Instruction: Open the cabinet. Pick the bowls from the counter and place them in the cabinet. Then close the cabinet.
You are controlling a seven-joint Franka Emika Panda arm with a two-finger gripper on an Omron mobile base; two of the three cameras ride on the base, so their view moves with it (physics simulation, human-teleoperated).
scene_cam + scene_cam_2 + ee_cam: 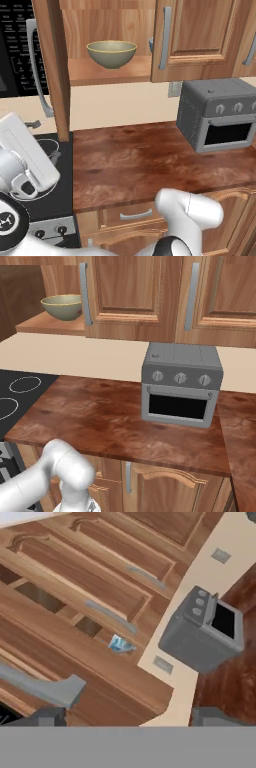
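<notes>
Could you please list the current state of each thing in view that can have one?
Cabinet: left door swung open, right door shut.
Olive-yellow bowl: upright on the cabinet shelf.
Blue-marked bowl: on the shelf, mostly hidden behind the shut door.
Toaster oven: door shut, on the counter.
Gripper: open, holding nothing.

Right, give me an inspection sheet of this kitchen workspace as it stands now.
Surface: the reddish-brown glossy wood-grain counter carries a grey toaster oven; no bowls seen on it.
Job's things: the brown wooden wall cabinet has its left door swung open and its right door shut. A dull olive-yellow round bowl sits on the shelf; a white-and-blue bowl peeks from behind the shut door's edge.
Clutter: nothing seen.
Pincer: the pincer is open and holds nothing, facing the cabinet.
Cables: nothing seen.
Surroundings: black stovetop left of the counter, beige wall with outlets, lower drawers below.
</notes>
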